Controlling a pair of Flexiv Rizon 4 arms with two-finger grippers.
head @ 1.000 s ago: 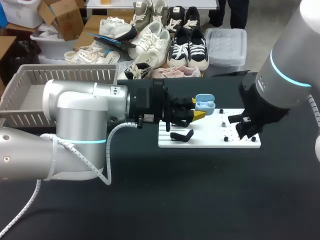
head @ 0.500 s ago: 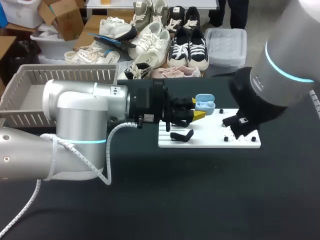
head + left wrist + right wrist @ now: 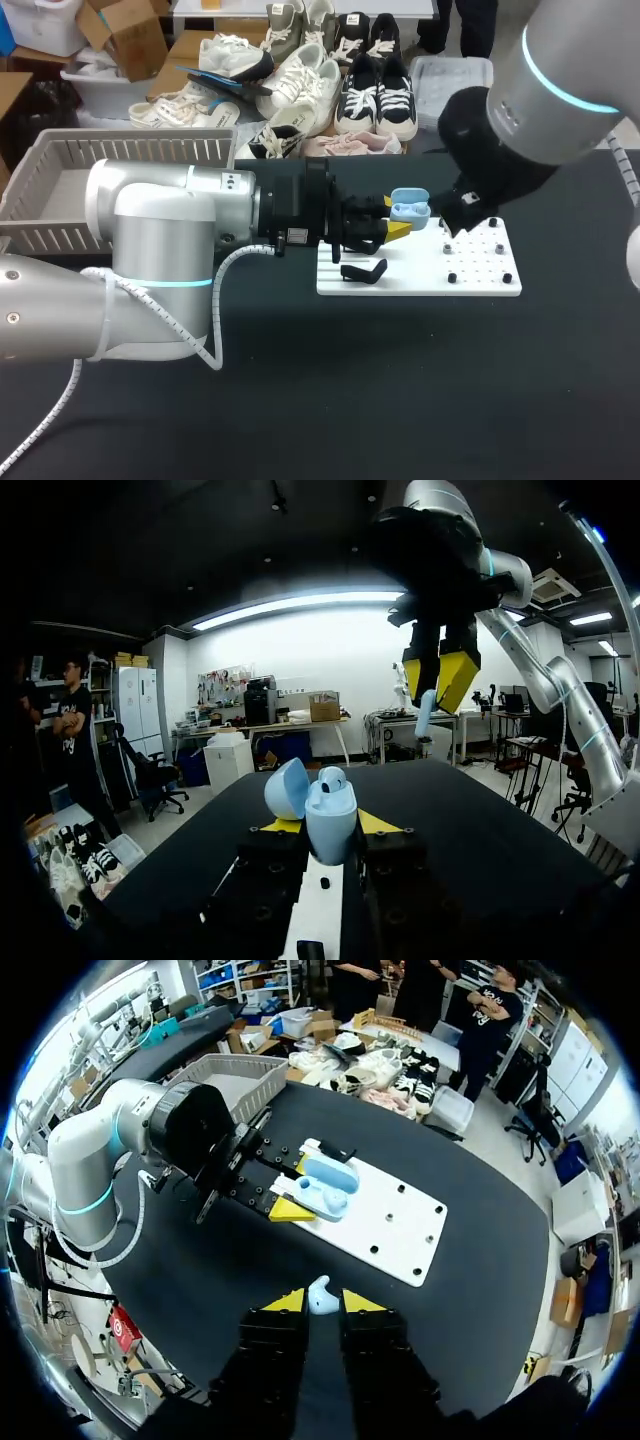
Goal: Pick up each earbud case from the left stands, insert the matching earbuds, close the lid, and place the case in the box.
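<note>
The earbud case [image 3: 322, 815] sits clamped within the left gripper [image 3: 328, 825], pale blue, lid open; the right gripper [image 3: 321, 1303] pinches a pale-blue earbud [image 3: 319, 1295].

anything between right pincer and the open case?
Nothing. Left wrist view shows open air between right pincer, shut on an earbud, and the case.

The left arm [image 3: 150, 245] lies level, its forearm stretched straight out and its wrist horizontal. The left gripper [image 3: 330, 825] is clamped from both sides on the open earbud case [image 3: 328, 802], which stands upright between the yellow tips. The right arm [image 3: 545, 90] comes down steeply, wrist pointing downward. The right gripper [image 3: 321, 1303] pinches a pale blue earbud [image 3: 319, 1295] between its tips and hangs above and ahead of the left gripper, apart from it.
</note>
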